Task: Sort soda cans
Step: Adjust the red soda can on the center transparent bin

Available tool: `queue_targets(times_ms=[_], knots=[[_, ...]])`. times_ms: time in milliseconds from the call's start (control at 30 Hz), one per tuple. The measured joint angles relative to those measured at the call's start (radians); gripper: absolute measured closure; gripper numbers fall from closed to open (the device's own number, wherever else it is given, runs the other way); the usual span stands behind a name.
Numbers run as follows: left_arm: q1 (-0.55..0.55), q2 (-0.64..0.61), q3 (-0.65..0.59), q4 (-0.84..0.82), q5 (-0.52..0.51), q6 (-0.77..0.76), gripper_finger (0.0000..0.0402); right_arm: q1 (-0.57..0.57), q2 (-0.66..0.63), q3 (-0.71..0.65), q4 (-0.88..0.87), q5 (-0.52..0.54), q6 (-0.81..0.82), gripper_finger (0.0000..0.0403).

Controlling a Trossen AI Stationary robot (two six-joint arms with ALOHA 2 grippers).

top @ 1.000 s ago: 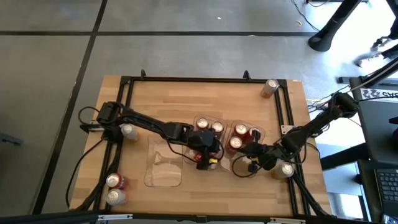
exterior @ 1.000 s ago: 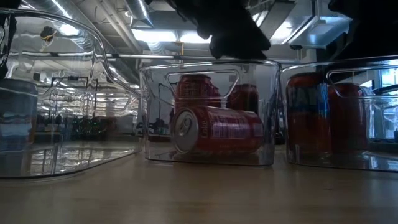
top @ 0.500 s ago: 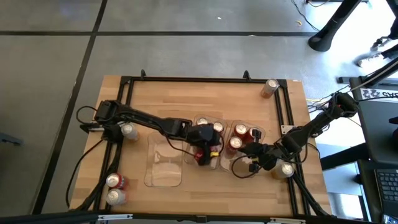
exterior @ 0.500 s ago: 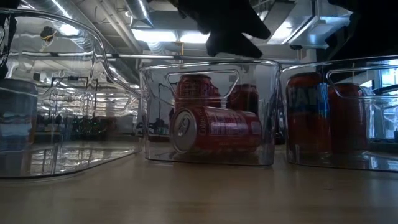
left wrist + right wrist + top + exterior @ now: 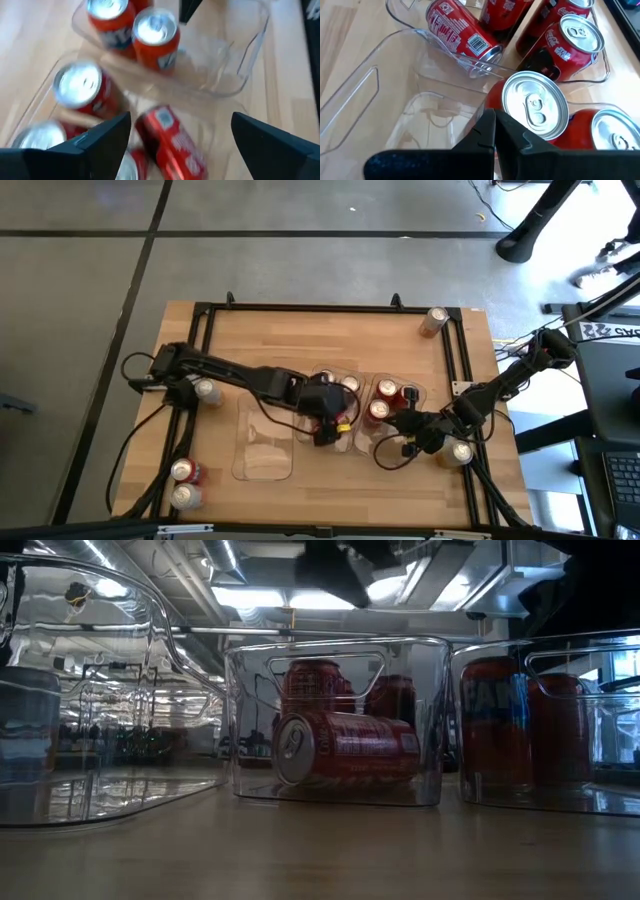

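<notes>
1. High view: you have the left gripper [image 5: 328, 420] hovering over the middle clear tray [image 5: 345, 442], your landmark here. The right gripper [image 5: 397, 426] sits over the orange-can tray [image 5: 422, 395] just beside it. Loose soda cans stand well apart from the middle tray: one at the table's far corner [image 5: 435, 320], one by the left arm's base [image 5: 207, 391], two at the near left corner [image 5: 184, 471].

2. Low view: inside the middle tray a red can [image 5: 346, 747] lies on its side, long axis running across the tray, its silver top turned to the picture's left. Upright red cans stand behind it. Its script looks like Coca-Cola's, though you can't read it cleanly.

3. Left wrist view: your left claw's fingers [image 5: 102, 142] stand wide apart, holding nothing; the lying can [image 5: 172, 142] is directly beneath, between them. You'd probably need to right it or regrip across its length.

4. Right wrist view: the right fingers [image 5: 492, 132] are pressed together, empty. An upright orange can [image 5: 535, 107] is just ahead; a Coca-Cola label [image 5: 555, 47] reads clearly.
</notes>
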Motion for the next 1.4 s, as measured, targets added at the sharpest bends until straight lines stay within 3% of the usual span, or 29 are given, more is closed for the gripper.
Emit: queue_targets(times_ms=[233,667,867,1267,1400], knots=[[-0.028,0.004,0.036,-0.213,-0.041,-0.293,0.0069,0.0,0.0,0.0,0.0,0.017,-0.049,0.0398],[-0.03,0.067,0.036,-0.235,-0.014,-0.552,0.0069,0.0,-0.001,-0.001,-0.016,0.019,-0.045,0.0398],[-0.03,0.116,0.036,-0.23,0.068,-0.606,0.0069,0.0,-0.001,-0.001,-0.017,0.018,-0.042,0.0398],[-0.027,0.178,0.036,-0.201,0.077,-0.644,0.0069,0.0,0.0,-0.001,-0.017,0.016,-0.037,0.0397],[-0.024,0.204,0.036,-0.184,0.129,-0.636,0.0069,0.0,0.0,-0.001,-0.016,0.016,-0.037,0.0397]])
